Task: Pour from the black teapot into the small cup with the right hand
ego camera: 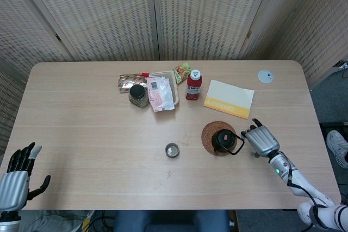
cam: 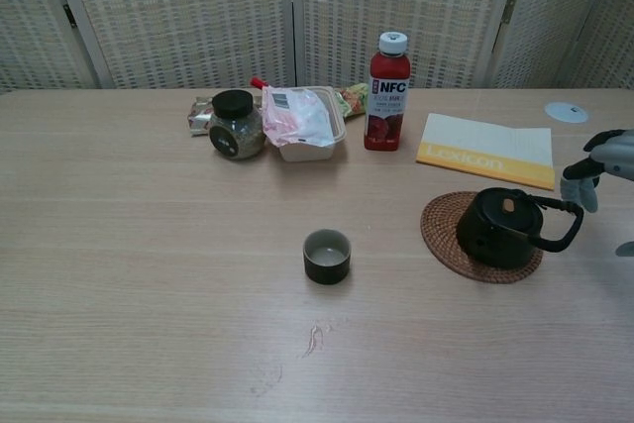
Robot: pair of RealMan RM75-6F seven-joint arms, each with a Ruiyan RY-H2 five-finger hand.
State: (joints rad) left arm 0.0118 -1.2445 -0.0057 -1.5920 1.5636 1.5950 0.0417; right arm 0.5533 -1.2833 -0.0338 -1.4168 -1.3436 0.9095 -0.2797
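The black teapot sits on a round woven coaster right of the table's centre, its wire handle pointing right. My right hand is just right of the teapot with fingers spread, and its fingertips are at the handle's loop without closing around it. The small dark cup stands upright and alone to the teapot's left. Only the head view shows my left hand, which hangs open and holds nothing off the table's near left corner.
At the back stand a red NFC bottle, a dark-lidded jar and a plastic tub with a pink packet. A yellow-and-white booklet lies behind the teapot. A white disc sits far right.
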